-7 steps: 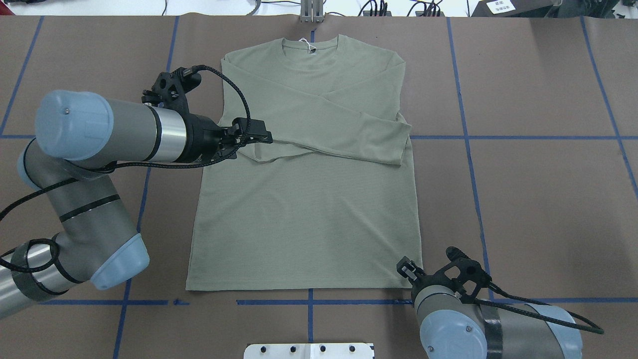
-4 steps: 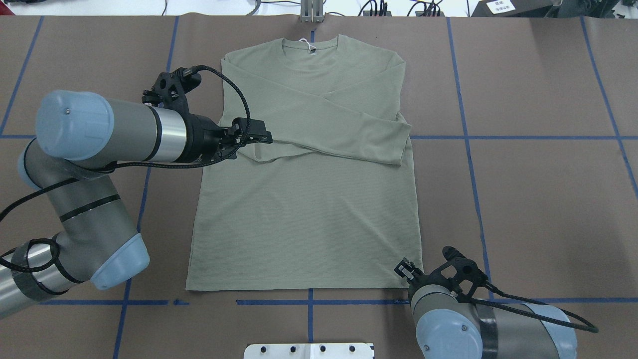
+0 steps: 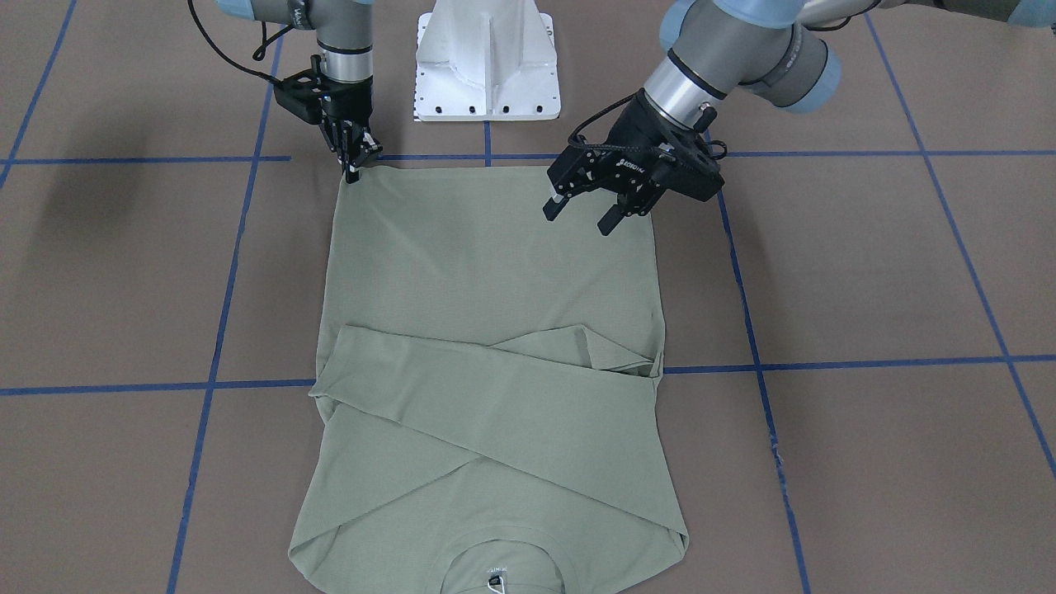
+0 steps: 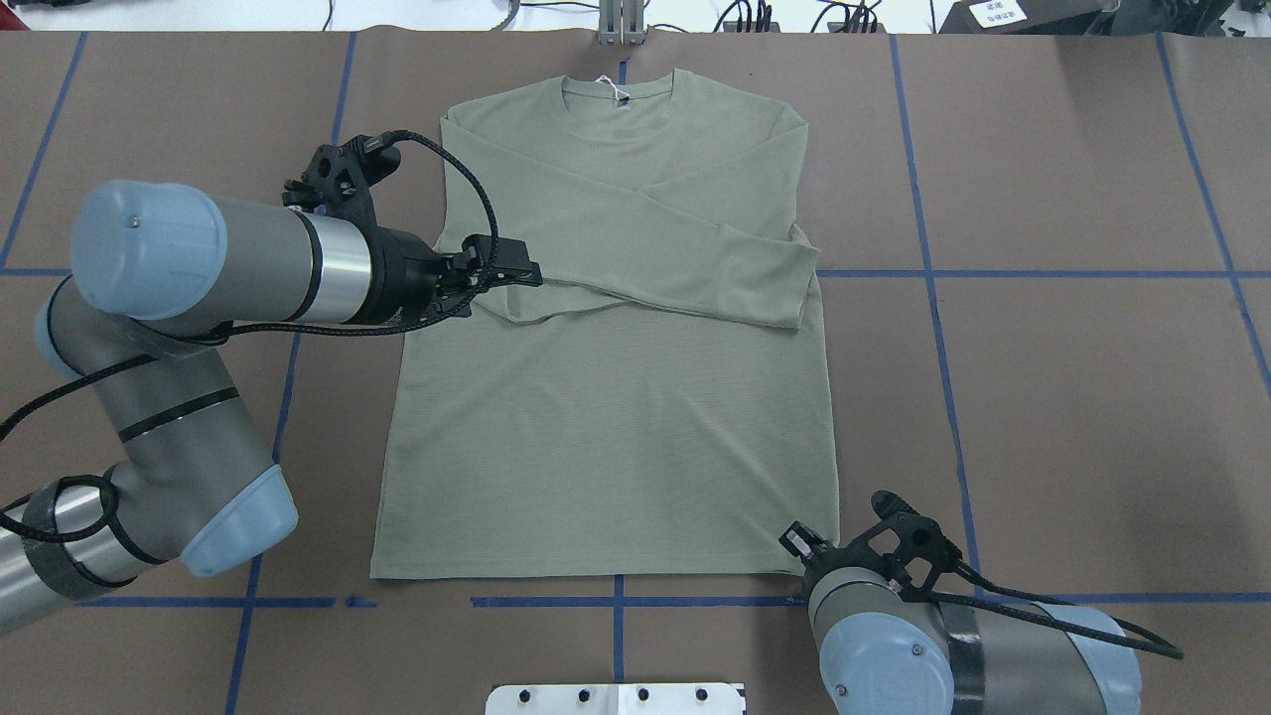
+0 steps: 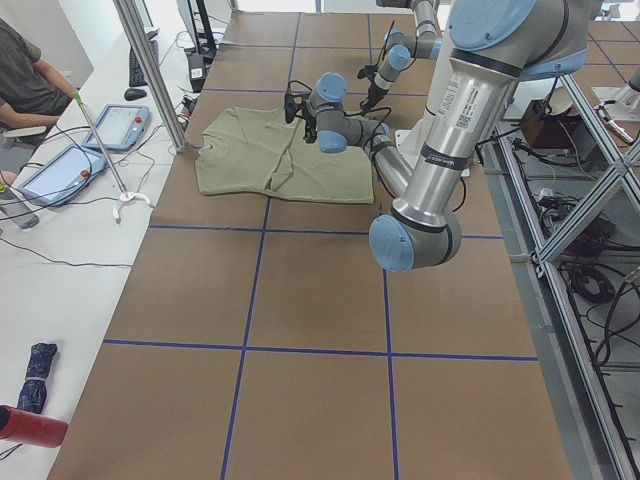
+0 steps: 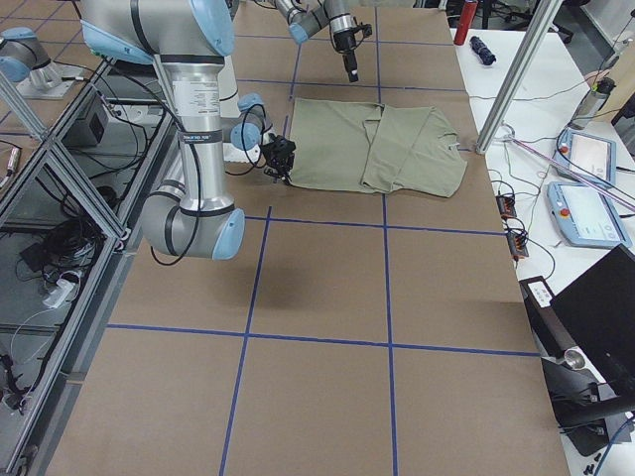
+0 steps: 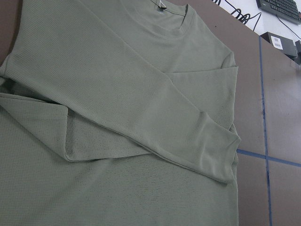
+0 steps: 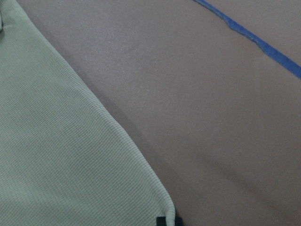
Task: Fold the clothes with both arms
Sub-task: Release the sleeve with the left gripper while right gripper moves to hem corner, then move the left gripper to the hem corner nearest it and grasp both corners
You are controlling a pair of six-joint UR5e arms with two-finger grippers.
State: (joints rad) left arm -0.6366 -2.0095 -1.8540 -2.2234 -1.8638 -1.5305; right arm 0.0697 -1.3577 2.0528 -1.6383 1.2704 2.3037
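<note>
The sage-green long-sleeve shirt [image 4: 606,437] lies flat and face up in the middle of the brown worktop [image 4: 1072,397]. Its ribbed collar [image 4: 621,94] is at the far edge from the robot and its hem is nearest the white pedestal base [image 3: 487,58]. Both sleeves [image 4: 675,258] are folded across the chest and overlap. A white hang tag [image 4: 616,91] on string sits at the neckline.

The left arm [image 3: 726,49] holds its jaws open above the shirt's left side, clear of the cloth. The front-facing view shows the gap between them plainly, while the left wrist view shows only the crossed sleeves and collar below.

The right arm [image 3: 338,25] points straight down at the hem corner [image 3: 351,169] on the robot's right. From overhead its jaws show at the corner. The front-facing view puts their tips on that corner, and the right wrist view shows the corner [image 8: 164,207] close up, lying flat, with a black tip at the frame's lower edge. These jaws pinch the cloth.

Blue tape lines [image 4: 933,298] grid the worktop.
</note>
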